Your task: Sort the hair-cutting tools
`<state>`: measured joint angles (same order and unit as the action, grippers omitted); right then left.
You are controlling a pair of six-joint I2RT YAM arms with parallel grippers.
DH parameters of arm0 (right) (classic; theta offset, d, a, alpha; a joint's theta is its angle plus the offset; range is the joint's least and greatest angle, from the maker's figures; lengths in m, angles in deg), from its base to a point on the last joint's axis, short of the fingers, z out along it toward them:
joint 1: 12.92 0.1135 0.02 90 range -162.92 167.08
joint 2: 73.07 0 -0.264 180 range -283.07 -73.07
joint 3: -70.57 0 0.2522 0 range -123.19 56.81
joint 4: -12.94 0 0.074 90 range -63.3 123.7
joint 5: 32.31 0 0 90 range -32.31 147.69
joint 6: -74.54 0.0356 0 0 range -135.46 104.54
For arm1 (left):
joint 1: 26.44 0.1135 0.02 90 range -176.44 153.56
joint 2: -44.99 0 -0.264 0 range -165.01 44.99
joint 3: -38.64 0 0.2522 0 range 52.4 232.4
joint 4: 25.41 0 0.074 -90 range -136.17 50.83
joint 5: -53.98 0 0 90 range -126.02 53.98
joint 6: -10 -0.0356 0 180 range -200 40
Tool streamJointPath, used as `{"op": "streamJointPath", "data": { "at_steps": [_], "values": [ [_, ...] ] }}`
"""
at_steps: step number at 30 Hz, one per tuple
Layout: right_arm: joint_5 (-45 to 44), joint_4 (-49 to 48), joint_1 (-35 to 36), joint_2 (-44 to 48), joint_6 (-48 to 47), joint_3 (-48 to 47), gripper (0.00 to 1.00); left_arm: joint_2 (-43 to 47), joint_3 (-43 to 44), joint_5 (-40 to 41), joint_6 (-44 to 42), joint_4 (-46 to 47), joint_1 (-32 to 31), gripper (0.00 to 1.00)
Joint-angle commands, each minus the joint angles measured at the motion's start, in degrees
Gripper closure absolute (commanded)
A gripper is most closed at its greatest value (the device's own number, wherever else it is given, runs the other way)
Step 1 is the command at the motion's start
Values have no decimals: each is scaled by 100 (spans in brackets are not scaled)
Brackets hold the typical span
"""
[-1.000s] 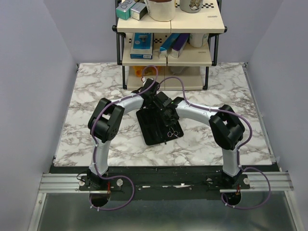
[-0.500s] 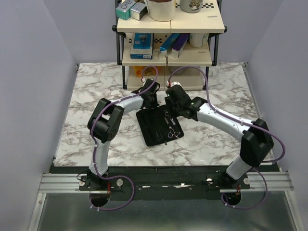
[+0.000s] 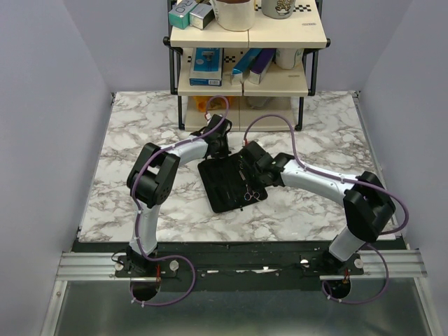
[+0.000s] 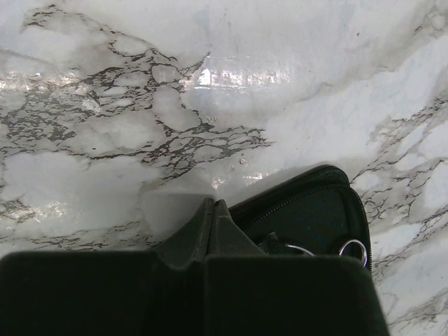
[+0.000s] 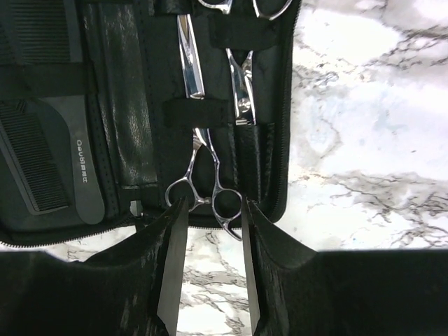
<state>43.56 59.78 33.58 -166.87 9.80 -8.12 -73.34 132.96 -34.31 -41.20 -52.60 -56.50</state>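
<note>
Combs (image 5: 84, 168) and scissors (image 5: 192, 70) lie strapped in the pouch (image 5: 133, 105); sorting appears nearly complete. The right pincer (image 5: 211, 210) stands open at the pouch's edge. The left pincer (image 4: 212, 210) is closed.

The only print close enough to make out is one short line of small white lettering along the handle of the wide black comb (image 5: 82, 168), seen from the right wrist camera; its letters are too fine to read with certainty. In the overhead view, the blue box (image 3: 206, 66) and the purple box (image 3: 260, 66) on the shelf (image 3: 210, 89) carry printed panels, all of them too small to read
</note>
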Motion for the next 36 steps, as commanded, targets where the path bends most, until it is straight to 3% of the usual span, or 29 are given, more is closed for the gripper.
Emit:
{"op": "streamJointPath", "data": {
  "at_steps": [1, 26, 30, 32, 36],
  "values": [
    [138, -12, 87, -279, 208, 59, 57, -51, -268, -119, -93, -863, 36, 100],
    [147, -205, 166, -832, 533, 279, 58, 64, -505, -172, -101, -705, 124, 100],
    [174, -249, 175, -1026, 577, 147, 64, 72, -567, -330, -75, -634, 124, 100],
    [165, -250, 175, -1096, 577, 25, 72, 81, -620, -330, -92, -617, 124, 100],
    [60, -206, 175, -1263, 498, -231, 76, 81, -690, -356, -101, -573, 132, 100]
  ]
}}
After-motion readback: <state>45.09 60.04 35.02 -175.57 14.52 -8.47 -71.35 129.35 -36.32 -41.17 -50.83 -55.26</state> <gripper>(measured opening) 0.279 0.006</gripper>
